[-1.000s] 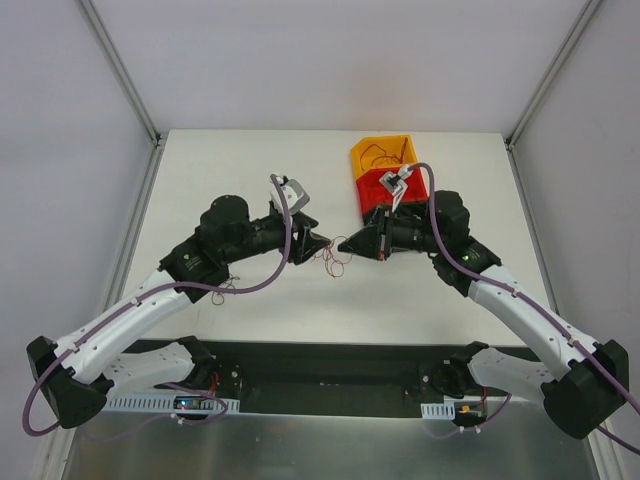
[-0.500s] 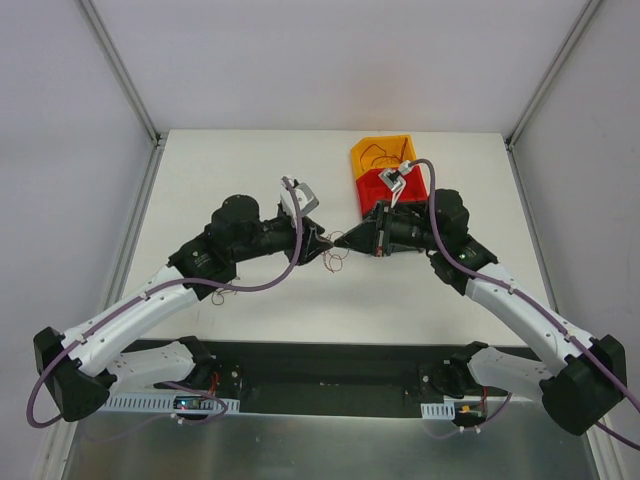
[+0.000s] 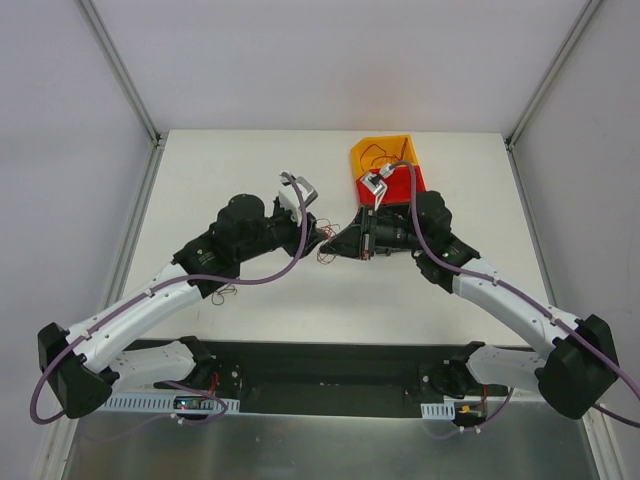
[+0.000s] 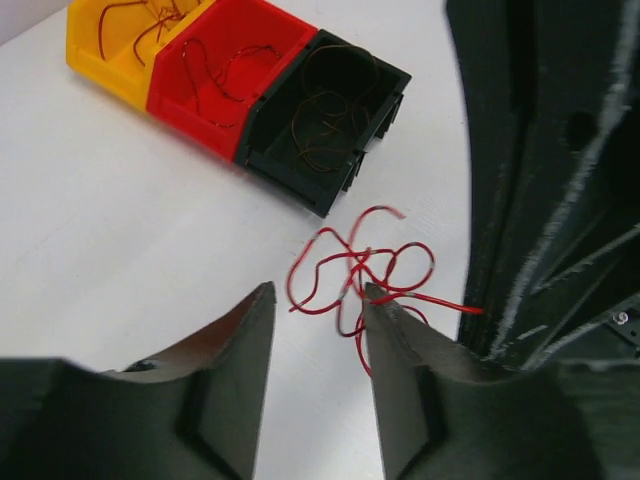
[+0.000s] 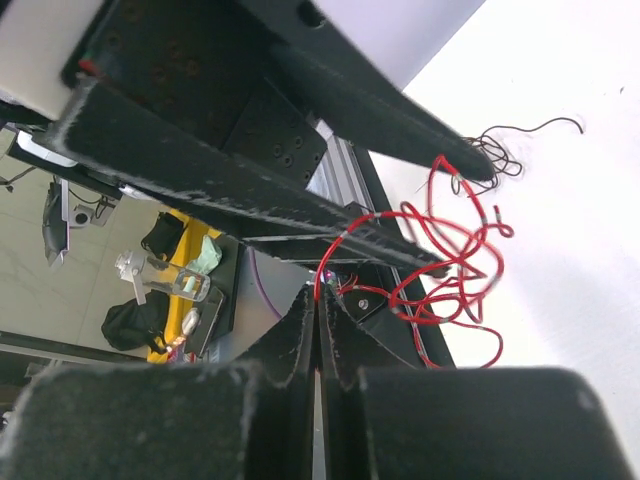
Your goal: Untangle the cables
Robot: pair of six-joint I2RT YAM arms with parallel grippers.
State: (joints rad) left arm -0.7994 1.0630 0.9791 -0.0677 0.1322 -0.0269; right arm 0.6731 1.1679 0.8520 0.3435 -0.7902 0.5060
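Observation:
A tangle of thin red cables [image 4: 362, 272] hangs above the white table just ahead of my left gripper [image 4: 320, 295], which is open; one strand crosses its right fingertip [image 4: 385, 300]. My right gripper [image 5: 318, 300] is shut on the end of one red cable, which runs to the tangle [image 5: 452, 262]. In the top view both grippers, left [image 3: 322, 241] and right [image 3: 334, 249], meet tip to tip at the tangle [image 3: 326, 257]. A small bunch of dark cable [image 5: 497, 152] lies beyond.
Three joined bins stand behind: yellow [image 4: 110, 45], red [image 4: 225, 70] and black [image 4: 330, 110], each holding thin wires. In the top view the yellow [image 3: 380, 150] and red [image 3: 395, 183] bins show; the black one is hidden under my right arm. Loose wires [image 3: 225, 291] lie by the left arm.
Both grippers have closed in on each other at the table's middle; the right one moved left, the left one right. The tangle now sits between their tips.

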